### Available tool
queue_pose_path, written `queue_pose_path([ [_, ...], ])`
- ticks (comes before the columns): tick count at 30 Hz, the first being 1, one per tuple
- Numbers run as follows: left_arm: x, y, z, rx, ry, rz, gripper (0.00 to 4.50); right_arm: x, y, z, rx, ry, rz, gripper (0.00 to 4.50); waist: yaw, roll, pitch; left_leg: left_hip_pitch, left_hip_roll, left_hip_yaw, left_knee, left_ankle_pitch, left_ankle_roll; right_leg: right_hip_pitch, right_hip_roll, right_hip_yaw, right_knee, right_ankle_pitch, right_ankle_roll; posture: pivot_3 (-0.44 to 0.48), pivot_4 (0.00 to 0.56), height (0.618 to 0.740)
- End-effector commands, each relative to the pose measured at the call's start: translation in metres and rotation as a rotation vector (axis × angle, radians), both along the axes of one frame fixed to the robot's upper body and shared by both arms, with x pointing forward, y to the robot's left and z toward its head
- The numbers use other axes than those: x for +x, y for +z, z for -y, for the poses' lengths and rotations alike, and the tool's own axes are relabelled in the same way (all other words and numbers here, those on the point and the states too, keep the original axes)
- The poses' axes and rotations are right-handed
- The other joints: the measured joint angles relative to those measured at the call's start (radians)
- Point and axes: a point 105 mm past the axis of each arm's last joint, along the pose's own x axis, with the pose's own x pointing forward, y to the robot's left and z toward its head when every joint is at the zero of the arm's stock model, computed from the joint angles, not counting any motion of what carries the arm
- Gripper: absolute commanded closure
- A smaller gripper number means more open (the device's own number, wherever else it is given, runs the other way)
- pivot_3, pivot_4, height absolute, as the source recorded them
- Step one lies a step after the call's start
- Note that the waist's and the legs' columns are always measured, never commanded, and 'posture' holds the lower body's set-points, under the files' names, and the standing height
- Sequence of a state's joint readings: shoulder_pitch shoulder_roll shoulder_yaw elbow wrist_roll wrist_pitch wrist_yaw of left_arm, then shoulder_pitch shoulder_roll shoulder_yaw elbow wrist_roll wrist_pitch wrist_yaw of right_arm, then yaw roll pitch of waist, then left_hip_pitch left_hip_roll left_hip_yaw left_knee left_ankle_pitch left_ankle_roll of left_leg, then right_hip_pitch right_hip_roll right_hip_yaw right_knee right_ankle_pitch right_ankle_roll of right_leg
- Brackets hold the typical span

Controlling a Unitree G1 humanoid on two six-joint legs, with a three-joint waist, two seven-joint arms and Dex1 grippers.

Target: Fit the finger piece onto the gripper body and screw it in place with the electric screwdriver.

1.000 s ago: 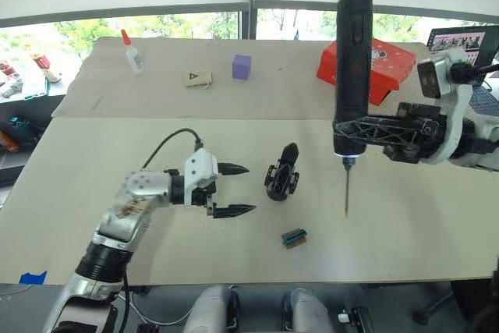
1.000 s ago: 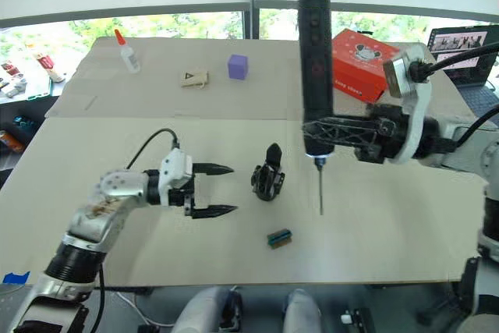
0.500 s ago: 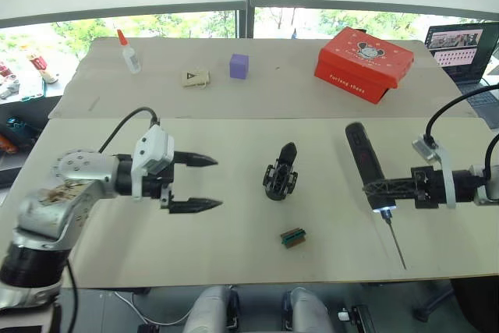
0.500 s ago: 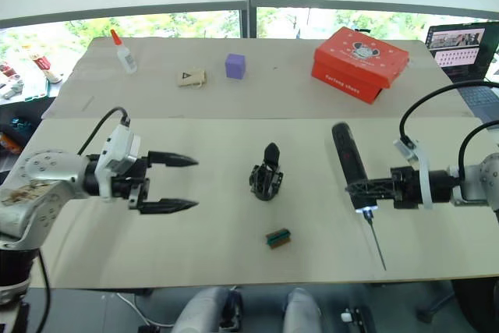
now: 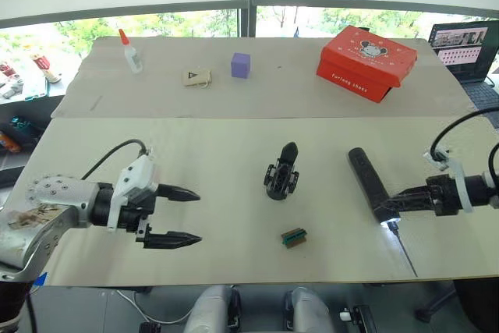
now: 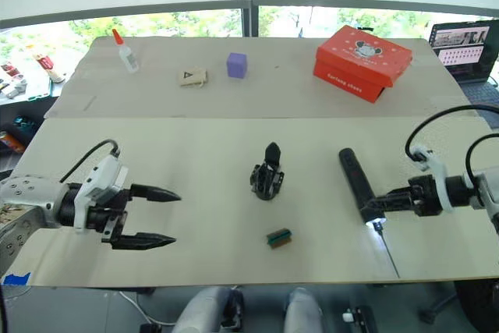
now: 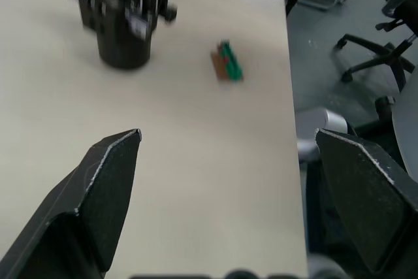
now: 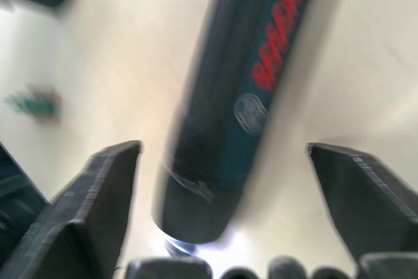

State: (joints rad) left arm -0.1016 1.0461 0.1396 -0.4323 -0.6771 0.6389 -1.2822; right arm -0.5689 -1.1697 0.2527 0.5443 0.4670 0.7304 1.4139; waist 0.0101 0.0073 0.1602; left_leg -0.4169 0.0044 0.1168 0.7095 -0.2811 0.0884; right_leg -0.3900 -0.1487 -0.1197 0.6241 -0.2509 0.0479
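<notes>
The thick black electric screwdriver has come down from upright in the air and is now lying flat on the table, its thin metal bit pointing at the near edge. The right hand is sitting wide open around its bit end. The left hand has pulled back left, fingers spread, holding nothing. Near the front, a small green-and-brown block is lying; beyond it, the compact black gripper body is standing upright mid-table.
</notes>
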Motion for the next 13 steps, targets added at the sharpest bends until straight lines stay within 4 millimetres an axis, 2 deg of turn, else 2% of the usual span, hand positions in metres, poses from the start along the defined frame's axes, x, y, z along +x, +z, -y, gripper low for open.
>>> queue_pose_path([
  [1,-0.003,0.009,-0.029,0.075,0.072,0.017,0.0,-0.008,0.04,0.03,-0.117,0.167,0.288,0.02,-0.001,0.002,0.001,0.0,0.0,0.0,0.0,0.0,0.0,0.0,0.0,0.0,0.0,0.0,0.0,0.0,0.15,0.74],
  [4,-0.001,0.017,-0.05,0.101,0.144,0.038,0.0,-0.019,0.058,0.046,-0.151,0.221,0.388,0.02,-0.001,0.007,0.004,0.001,0.0,0.001,0.001,0.0,0.0,0.0,0.0,0.001,-0.001,-0.001,0.001,0.0,0.15,0.74],
  [7,-0.001,0.025,-0.061,0.096,0.182,0.057,0.0,-0.023,0.067,0.059,-0.156,0.172,0.426,0.02,-0.008,0.007,0.004,0.004,0.001,0.001,0.0,0.0,-0.001,0.002,0.0,0.001,0.0,-0.002,0.0,0.0,0.15,0.74],
  [10,0.002,0.029,-0.064,0.076,0.21,0.085,0.0,-0.025,0.069,0.066,-0.168,0.146,0.431,0.02,-0.015,0.008,0.004,0.004,0.002,0.001,0.0,0.0,-0.002,0.002,0.0,0.002,0.0,-0.002,-0.001,0.0,0.15,0.74],
  [13,0.003,0.028,-0.062,0.073,0.189,0.105,0.0,-0.023,0.066,0.066,-0.153,0.14,0.439,0.02,-0.018,0.009,0.005,0.004,0.002,0.002,0.0,0.0,-0.002,0.001,0.0,0.003,0.001,-0.003,-0.001,0.0,0.15,0.74],
])
